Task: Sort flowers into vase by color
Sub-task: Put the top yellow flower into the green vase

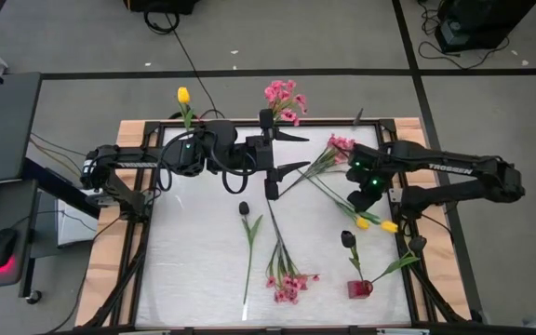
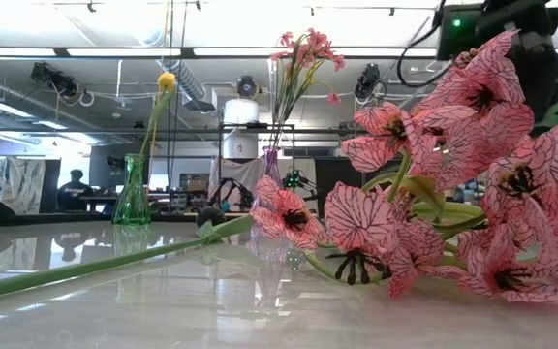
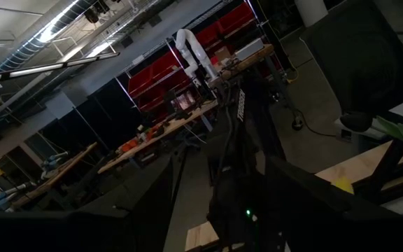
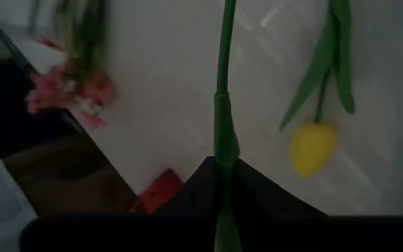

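Note:
A yellow tulip [image 1: 183, 95] stands in a green vase [image 2: 133, 197] at the far edge. A pink spray [image 1: 285, 100] stands in a clear vase [image 2: 271, 163] beside it. On the table lie one yellow tulip [image 1: 389, 226], one dark tulip [image 1: 244, 208] [image 1: 347, 240] and pink sprays [image 1: 287, 284] [image 1: 341, 146]. My left gripper [image 1: 291, 154] is open, held level near the pink vase and touching nothing. My right gripper [image 1: 361, 200] is over the yellow tulip and shut on a green stem [image 4: 224, 112]. My right gripper pinches a green flower stem [image 4: 222, 157] between its two fingers, coming from above and pointing down, with the fingers across the stem. The stem runs on past the fingers over the table. Its yellow blossom shows in the high view, and it is lifted.
A small red vase [image 1: 359, 288] sits near the table's near right corner. A wooden frame [image 1: 128, 200] borders the white mat. In the low view, pink blossoms [image 2: 473, 194] fill the foreground. A person [image 2: 74, 186] is in the room far behind the table.

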Robot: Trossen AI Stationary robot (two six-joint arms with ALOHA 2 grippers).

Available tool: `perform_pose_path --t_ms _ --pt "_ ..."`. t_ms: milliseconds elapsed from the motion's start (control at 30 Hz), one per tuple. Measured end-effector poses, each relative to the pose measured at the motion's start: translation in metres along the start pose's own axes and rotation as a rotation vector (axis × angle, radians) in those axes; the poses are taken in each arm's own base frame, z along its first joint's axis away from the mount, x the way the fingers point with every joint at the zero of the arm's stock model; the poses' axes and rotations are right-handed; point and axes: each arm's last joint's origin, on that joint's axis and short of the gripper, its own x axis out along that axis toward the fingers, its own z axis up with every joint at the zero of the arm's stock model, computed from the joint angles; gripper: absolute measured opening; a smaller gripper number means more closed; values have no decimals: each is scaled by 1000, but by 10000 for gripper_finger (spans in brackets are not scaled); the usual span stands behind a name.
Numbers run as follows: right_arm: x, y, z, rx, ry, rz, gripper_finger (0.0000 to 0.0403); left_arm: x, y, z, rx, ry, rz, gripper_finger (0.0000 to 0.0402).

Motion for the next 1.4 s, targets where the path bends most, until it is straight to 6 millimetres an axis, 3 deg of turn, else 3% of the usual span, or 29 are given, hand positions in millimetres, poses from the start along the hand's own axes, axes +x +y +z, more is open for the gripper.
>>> perform_pose_path --t_ms 833,1400 --pt "-38 53 33 -121 -471 563 44 0 0 0 0 -1 0 233" --pt "-49 63 37 -143 -538 671 43 0 0 0 0 -1 0 233"
